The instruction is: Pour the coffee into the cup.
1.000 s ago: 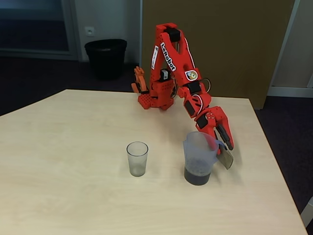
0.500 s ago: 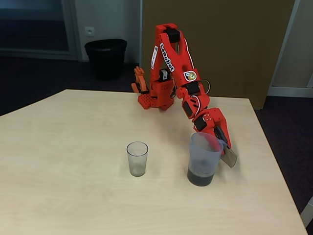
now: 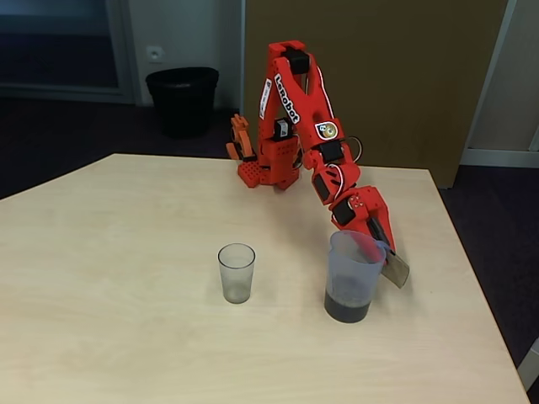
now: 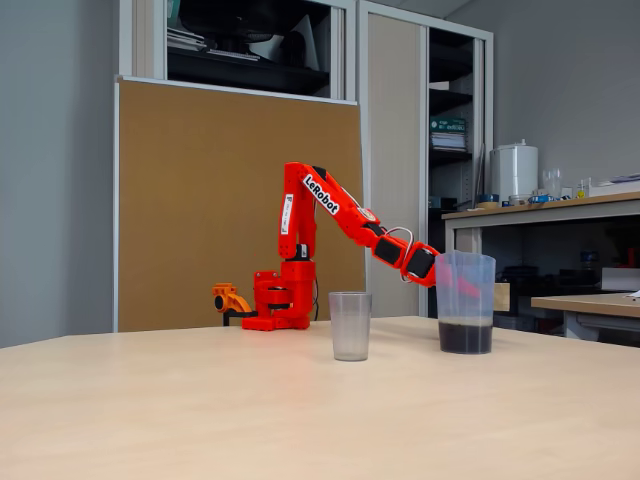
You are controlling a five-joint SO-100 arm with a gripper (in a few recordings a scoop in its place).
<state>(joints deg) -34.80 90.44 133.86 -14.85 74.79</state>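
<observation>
"LeRobot" is printed on the red arm (image 3: 290, 101), whose hand (image 3: 381, 252), seemingly closed on one jug (image 3: 352, 273) of coffee (image 3: 347, 307), sits right of one cup (image 3: 237, 272).

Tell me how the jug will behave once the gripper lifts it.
The jug is probably bottom-heavy: the coffee fills only its lowest part, so it should hang steadily. Its thin clear walls may flex under the gripper. Tilted towards the cup, the liquid will likely slosh forward quickly.
</observation>
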